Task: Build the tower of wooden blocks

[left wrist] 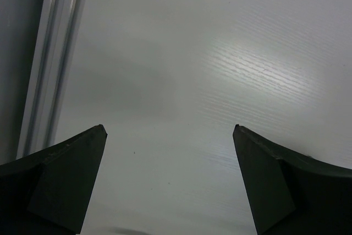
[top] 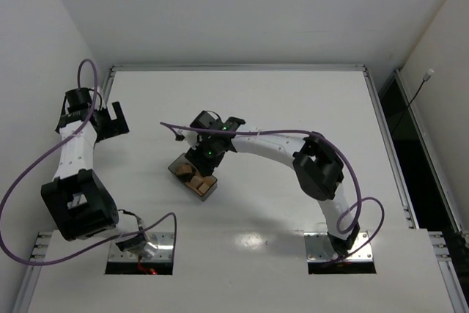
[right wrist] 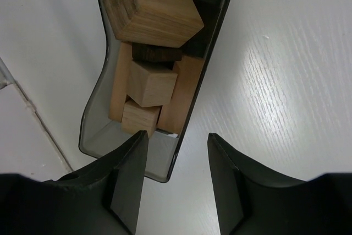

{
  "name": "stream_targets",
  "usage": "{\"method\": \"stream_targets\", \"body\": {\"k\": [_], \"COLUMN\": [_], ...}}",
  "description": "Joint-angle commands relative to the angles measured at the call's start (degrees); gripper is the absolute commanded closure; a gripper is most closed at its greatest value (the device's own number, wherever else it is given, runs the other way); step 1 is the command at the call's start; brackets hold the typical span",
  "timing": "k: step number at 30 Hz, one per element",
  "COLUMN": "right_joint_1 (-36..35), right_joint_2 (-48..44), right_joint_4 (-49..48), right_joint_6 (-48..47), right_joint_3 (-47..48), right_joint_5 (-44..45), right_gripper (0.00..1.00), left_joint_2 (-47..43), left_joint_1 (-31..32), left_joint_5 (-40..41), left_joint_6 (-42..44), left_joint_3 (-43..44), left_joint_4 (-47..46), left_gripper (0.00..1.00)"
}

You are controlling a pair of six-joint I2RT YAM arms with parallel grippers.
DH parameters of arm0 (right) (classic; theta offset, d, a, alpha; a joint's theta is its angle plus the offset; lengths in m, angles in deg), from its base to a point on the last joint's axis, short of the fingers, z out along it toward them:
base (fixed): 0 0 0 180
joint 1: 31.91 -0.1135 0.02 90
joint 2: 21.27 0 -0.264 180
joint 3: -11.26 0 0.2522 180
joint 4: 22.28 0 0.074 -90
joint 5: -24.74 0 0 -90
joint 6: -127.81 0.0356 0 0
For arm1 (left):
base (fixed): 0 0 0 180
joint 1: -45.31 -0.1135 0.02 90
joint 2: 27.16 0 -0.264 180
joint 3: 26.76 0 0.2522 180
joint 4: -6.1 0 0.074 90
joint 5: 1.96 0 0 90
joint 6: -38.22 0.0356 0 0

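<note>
From above, my right gripper [top: 200, 165] hangs over the translucent grey plastic bin [top: 178, 167]; my left gripper [top: 111, 122] sits well left of it. Left wrist: jaws wide (white table [left wrist: 181, 81] beneath). Right wrist: jaws half-parted astride the bin's wall, tan and dark-brown wood blocks [right wrist: 157, 15] heaped inside.
</note>
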Motion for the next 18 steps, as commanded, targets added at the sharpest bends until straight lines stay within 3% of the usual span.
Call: {"method": "stream_targets", "body": {"k": [1, 11, 13, 14, 16, 18], "right_joint_1": [0.3, 0.9, 1.4, 1.4, 1.4, 1.4], "right_joint_2": [0.3, -0.4, -0.4, -0.4, -0.9, -0.9], "right_joint_4": [-0.8, -2.0, -2.6, -2.6, -3.2, -3.2], "right_joint_6": [1.0, 1.5, 1.5, 1.5, 1.5, 1.5], "right_joint_3": [-0.4, -8.2, -8.8, -8.8, -9.3, -9.3], "right_joint_5": [0.3, 1.0, 1.6, 2.2, 3.1, 5.1], "right_gripper": [0.56, 0.62, 0.7, 0.84, 1.0, 1.0], "left_joint_2": [0.8, 1.8, 1.8, 1.8, 2.4, 2.4], "left_joint_1": [-1.5, -3.1, -3.1, -3.1, -3.1, -3.1], "left_joint_5": [-1.7, -2.2, -2.7, -2.7, -2.7, -3.3], "left_joint_6": [-0.5, -0.5, -0.5, -0.5, -0.5, -1.0], "left_joint_3": [2.9, 2.9, 2.9, 2.9, 2.9, 2.9], "left_joint_4": [-0.2, -0.2, -0.2, -0.2, -0.2, -0.2], "left_gripper": [0.0, 0.0, 0.0, 0.0, 0.0, 0.0]}}
